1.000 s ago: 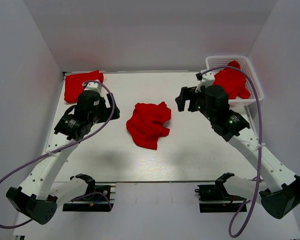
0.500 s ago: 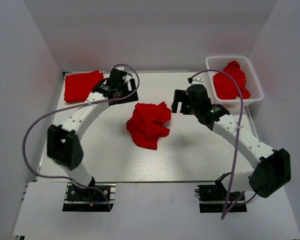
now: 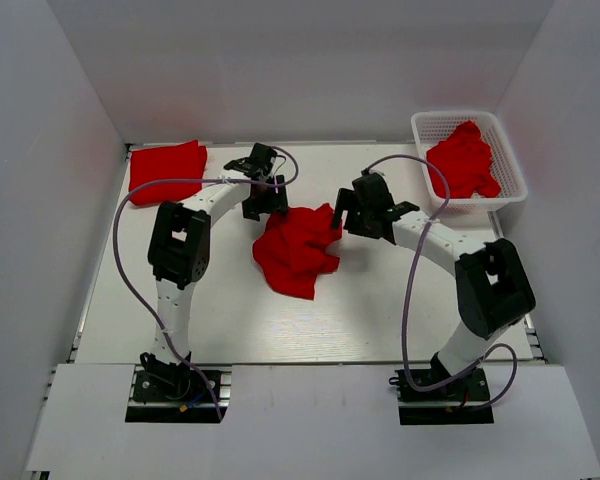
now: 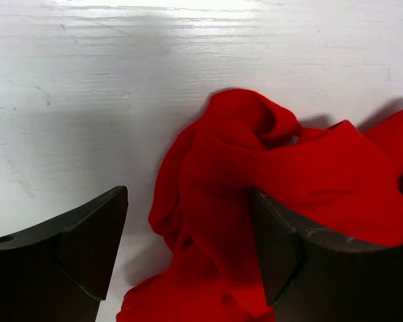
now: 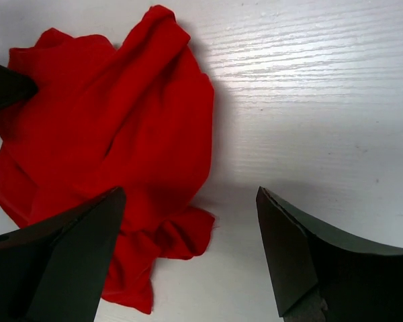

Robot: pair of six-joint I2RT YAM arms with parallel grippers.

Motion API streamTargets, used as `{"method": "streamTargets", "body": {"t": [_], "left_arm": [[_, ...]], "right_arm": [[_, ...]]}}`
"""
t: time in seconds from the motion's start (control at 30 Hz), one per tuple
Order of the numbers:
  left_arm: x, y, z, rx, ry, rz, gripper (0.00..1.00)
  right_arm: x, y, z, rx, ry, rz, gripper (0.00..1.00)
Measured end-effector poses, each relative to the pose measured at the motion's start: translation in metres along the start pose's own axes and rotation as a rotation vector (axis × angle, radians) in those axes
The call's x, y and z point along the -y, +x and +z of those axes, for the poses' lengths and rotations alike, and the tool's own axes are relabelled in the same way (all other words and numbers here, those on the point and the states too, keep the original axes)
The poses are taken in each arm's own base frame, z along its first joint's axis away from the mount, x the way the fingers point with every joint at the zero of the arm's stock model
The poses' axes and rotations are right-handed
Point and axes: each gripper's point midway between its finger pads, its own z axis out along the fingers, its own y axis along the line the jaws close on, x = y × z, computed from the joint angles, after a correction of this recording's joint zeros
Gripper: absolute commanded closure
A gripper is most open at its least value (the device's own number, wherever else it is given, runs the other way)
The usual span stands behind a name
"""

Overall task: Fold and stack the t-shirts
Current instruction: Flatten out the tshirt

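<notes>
Both arms are reaching in over the middle of the table (image 3: 360, 320), one on each side of the crumpled shirt (image 3: 296, 250), which lies there in a loose red lump. The left gripper (image 4: 188, 201) is right down at the shirt's far-left edge, jaws standing apart — bunched cloth sits in the gap between them, one finger (image 4: 289, 248) at the folds, the other (image 4: 74, 248) over bare white board. It isn't clamped on anything that the wrist view shows.

Over to the right gripper (image 5: 189, 194): it's at the shirt's far-right corner, jaws spread wide as well. The gap is mostly bare table, with the shirt's edge running under one finger (image 5: 60, 261). Nothing is held there either.

Away from the action — a folded shirt (image 3: 166, 170) lies flat in the far-left corner, close beside the left arm. In the far-right corner stands the white basket (image 3: 435, 123), with a heap of shirts (image 3: 462, 158) inside it, red and rumpled.
</notes>
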Motion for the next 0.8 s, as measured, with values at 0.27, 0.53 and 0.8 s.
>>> {"method": "streamTargets", "body": {"t": [0.27,0.53,0.8], "left_arm": [[0.015,0.008,0.011,-0.016,0.110,-0.004,0.79],[0.030,0.012,0.018,-0.008,0.220,0.027,1.00],[0.043,-0.045,-0.062,0.270,0.283,0.066,1.00]], "right_arm": [[-0.001,0.024,0.035,-0.090,-0.034,0.010,0.39],[-0.016,0.024,0.049,-0.097,-0.120,0.011,1.00],[-0.039,-0.049,-0.001,0.148,-0.185,-0.094,1.00]]}}
